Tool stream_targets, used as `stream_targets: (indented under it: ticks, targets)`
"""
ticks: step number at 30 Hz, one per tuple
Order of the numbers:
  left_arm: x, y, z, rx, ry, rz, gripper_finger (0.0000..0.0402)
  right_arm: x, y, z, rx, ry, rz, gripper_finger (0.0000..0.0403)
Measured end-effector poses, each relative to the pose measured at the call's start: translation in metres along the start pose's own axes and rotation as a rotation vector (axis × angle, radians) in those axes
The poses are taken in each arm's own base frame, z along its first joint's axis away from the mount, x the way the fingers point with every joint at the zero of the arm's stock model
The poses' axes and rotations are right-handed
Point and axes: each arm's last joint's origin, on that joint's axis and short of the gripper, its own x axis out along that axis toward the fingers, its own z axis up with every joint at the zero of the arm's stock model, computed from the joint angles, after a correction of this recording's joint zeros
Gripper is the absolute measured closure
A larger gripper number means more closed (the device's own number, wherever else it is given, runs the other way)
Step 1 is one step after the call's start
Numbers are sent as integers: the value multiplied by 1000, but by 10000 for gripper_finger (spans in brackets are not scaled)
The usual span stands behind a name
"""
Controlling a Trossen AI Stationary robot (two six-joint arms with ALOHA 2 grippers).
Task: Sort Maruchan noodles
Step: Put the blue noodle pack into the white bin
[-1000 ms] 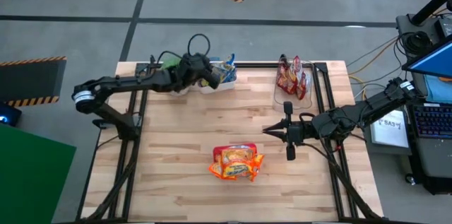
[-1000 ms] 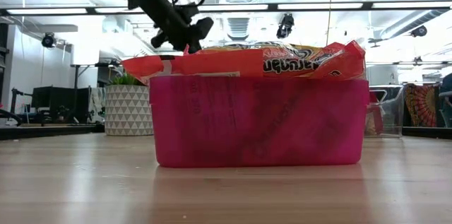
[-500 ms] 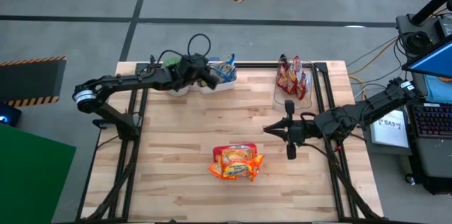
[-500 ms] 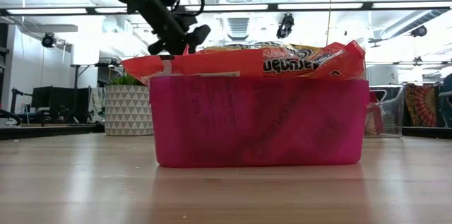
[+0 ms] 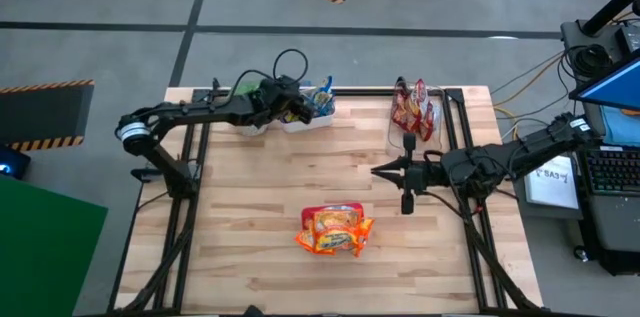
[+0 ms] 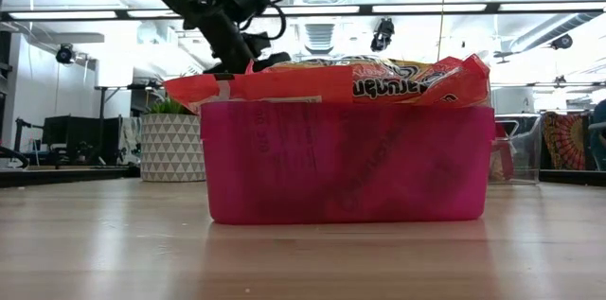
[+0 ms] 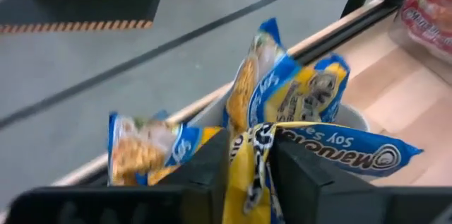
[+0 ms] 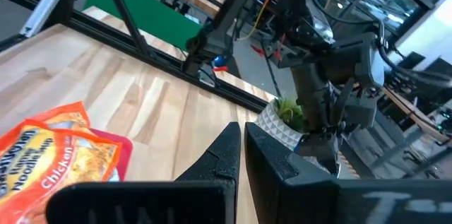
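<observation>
Left gripper (image 7: pixel 248 174) is pinching a blue-and-yellow Maruchan packet (image 7: pixel 332 155) between its 2 fingers (image 7: pixel 205 164), the packet crumpled and sticking out forward past the tips. Just ahead of that gripper, 3 more blue-and-yellow packets (image 7: pixel 282 86) are standing on edge in the white bin (image 5: pixel 300 117) at the table's far edge; in the high view the left gripper (image 5: pixel 296 109) is hovering right at this bin.

Right gripper (image 5: pixel 385 171) is hanging over bare table (image 5: pixel 250 207) near mid-table, fingers (image 8: pixel 219 155) pressed together, holding nothing. Nearest to it, toward the front edge, the pink bin (image 5: pixel 335 229) is holding orange-yellow packets (image 5: pixel 337 225) heaped above its rim. Just behind this gripper, the clear bin (image 5: pixel 418 122) is holding dark red packets (image 5: pixel 412 107) standing on edge.

In the low view, the pink bin (image 6: pixel 348 160) is filling the middle, orange-yellow packets (image 6: pixel 379 80) overhanging the rim.
</observation>
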Motion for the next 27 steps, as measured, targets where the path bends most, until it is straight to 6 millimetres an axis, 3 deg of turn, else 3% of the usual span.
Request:
stream_targets:
  ticks: [7,12,19,23,27]
  targets:
    - [-1,-4,25,98,-54,81,238,1,-2,-1,3,8,-11,390]
    - [-6,-5,36,168,-46,92,203,1,-3,-2,-1,8,-14,390]
    - [-7,-8,25,265,13,53,208,1,-3,-2,3,10,-13,390]
    - [-26,-20,21,494,108,-167,226,1,-3,-2,3,13,-12,390]
    - [-39,-26,20,773,174,-232,265,1,-3,-2,3,14,-12,390]
